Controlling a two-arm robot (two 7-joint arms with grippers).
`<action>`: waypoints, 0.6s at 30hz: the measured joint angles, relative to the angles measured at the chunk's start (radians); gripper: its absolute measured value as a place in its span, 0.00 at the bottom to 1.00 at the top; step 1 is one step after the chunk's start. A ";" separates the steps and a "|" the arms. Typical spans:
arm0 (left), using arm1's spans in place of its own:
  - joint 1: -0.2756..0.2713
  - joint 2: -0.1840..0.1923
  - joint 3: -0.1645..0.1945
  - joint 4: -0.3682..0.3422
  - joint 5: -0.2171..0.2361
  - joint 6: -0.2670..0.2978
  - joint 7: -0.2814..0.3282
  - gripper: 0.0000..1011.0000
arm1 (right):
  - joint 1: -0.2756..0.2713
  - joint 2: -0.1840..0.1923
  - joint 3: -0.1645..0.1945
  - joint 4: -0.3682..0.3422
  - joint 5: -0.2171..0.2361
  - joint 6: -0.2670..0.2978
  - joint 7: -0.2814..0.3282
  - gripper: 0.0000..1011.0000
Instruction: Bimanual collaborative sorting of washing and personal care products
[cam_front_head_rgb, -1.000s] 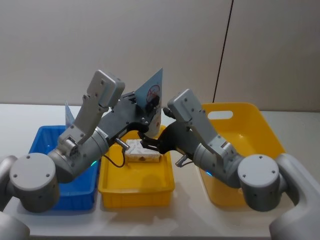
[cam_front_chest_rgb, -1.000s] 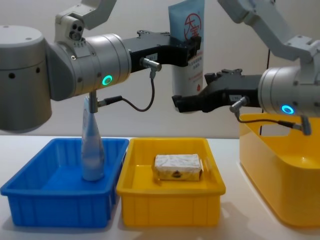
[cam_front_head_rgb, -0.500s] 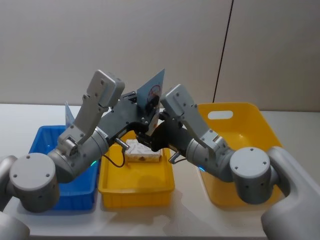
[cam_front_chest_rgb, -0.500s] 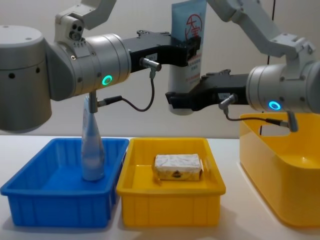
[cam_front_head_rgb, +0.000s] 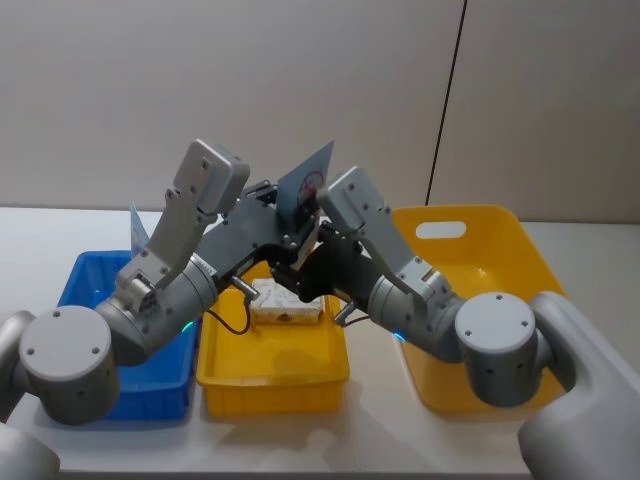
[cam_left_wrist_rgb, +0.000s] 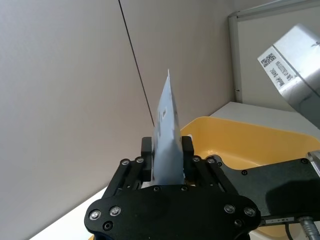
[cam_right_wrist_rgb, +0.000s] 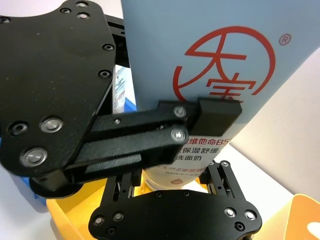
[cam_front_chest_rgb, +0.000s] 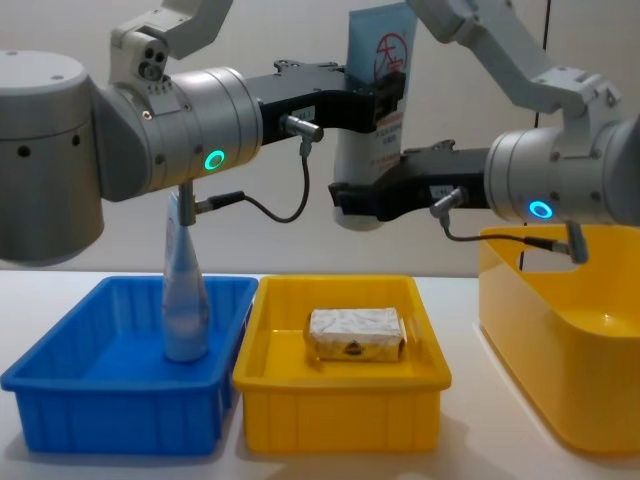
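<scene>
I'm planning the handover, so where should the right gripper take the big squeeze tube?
Probably low on the squeeze tube, on the rounder cap end below the left gripper, coming in from the side. The tube hangs upright, its middle clamped, leaving the lower body free; the right gripper already sits there.

In the chest view the squeeze tube is cut off at the top edge, its lower end showing below the right gripper, whose fingers' closure on it cannot be told.

left hand clamps squeeze tube edge-on; yellow tub behind.
</scene>
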 joint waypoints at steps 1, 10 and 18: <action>0.000 0.000 0.000 0.000 0.000 0.000 0.000 0.33 | -0.001 0.000 0.001 -0.002 0.003 0.002 -0.004 0.58; 0.000 0.000 0.000 0.000 0.000 0.000 0.000 0.60 | -0.007 -0.010 0.020 -0.009 0.007 0.024 -0.039 0.46; 0.000 0.000 0.000 0.000 0.000 0.000 0.000 0.85 | -0.014 -0.033 0.050 -0.012 0.007 0.055 -0.098 0.35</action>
